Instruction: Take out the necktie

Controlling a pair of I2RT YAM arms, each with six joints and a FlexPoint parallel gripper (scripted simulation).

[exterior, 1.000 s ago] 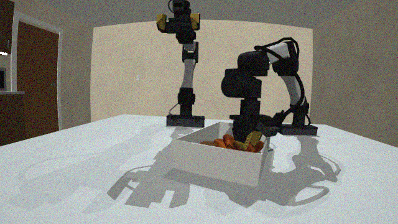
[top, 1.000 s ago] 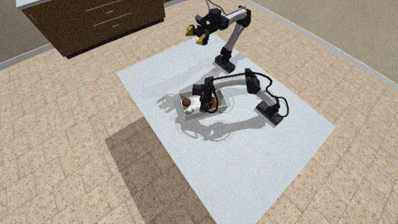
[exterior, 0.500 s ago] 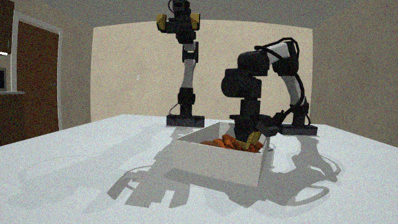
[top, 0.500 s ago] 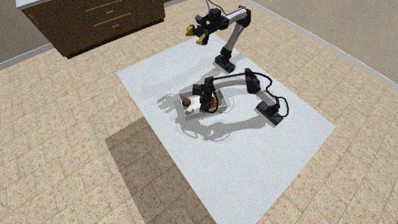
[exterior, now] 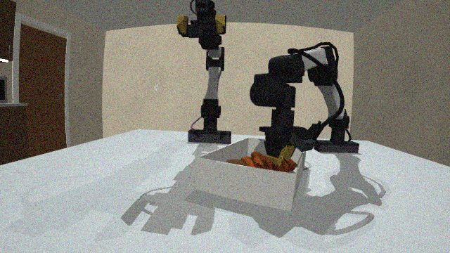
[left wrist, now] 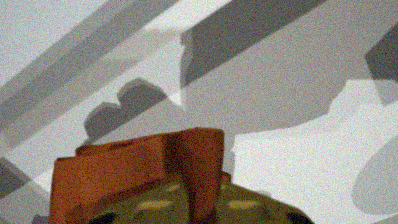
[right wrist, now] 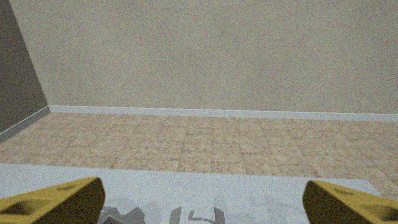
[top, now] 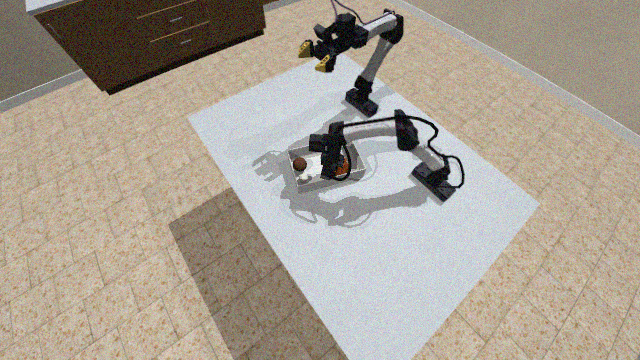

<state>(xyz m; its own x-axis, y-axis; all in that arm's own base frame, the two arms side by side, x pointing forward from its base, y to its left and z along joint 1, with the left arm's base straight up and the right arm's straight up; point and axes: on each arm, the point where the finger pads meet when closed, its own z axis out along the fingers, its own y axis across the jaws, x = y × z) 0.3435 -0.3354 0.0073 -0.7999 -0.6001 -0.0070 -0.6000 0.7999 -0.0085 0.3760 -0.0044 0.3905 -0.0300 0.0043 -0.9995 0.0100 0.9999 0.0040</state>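
The orange cloth necktie (top: 343, 166) (exterior: 259, 161) (left wrist: 120, 167) is clamped in the left gripper (top: 330, 169) (exterior: 282, 157) (left wrist: 200, 188) but not yet lifted from the pale rectangular basket (top: 325, 185) (exterior: 246, 183); the right gripper (top: 314, 59) (exterior: 202, 25) (right wrist: 203, 188) is spread.

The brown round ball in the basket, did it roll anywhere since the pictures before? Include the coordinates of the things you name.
No. The brown round ball (top: 300, 164) is in the same corner area of the grey box-shaped basket (top: 327, 184).
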